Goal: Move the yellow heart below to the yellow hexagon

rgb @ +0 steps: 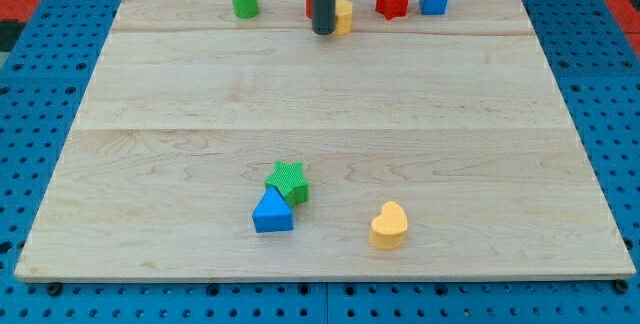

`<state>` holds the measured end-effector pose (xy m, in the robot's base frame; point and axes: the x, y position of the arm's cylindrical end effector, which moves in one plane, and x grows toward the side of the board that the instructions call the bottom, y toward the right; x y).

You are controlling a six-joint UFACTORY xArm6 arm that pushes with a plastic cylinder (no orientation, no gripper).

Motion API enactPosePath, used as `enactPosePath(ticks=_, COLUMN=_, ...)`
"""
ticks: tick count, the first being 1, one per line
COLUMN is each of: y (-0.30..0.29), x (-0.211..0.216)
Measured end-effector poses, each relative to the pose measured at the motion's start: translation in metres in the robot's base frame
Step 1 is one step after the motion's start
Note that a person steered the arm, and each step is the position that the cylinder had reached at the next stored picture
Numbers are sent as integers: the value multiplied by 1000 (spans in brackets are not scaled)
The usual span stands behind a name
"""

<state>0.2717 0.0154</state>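
the board (pixel 330 94) is pale wood, smooth with fine grain. the yellow heart (pixel 389 226) and blue triangle (pixel 272 212) look like matt plastic.

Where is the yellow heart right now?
The yellow heart lies near the view's bottom, right of centre, with the blue triangle and green star to its left.

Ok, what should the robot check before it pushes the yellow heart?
1. Yellow heart block in view, near the view's bottom: ok.
2. Yellow hexagon block in view at the view's top: partly hidden by the rod, shape cannot tell.
3. My tip next to the heart: not ok, it sits at the top beside the hexagon.
4. Board below the hexagon free for the heart: ok.
5. Green star block and blue triangle block out of the heart's way: ok, they lie to its left.
6. Red block behind the rod: shape cannot tell.
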Motion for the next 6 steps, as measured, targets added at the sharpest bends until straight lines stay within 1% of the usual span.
enactPosePath(ticks=1, y=8, x=20)
enactPosePath(ticks=2, y=26, x=76)
enactPosePath(ticks=3, y=91, x=111)
enactPosePath(ticks=4, y=144, x=163)
enactPosePath(ticks=5, y=175, x=232)
enactPosePath(ticks=6, y=181, x=301)
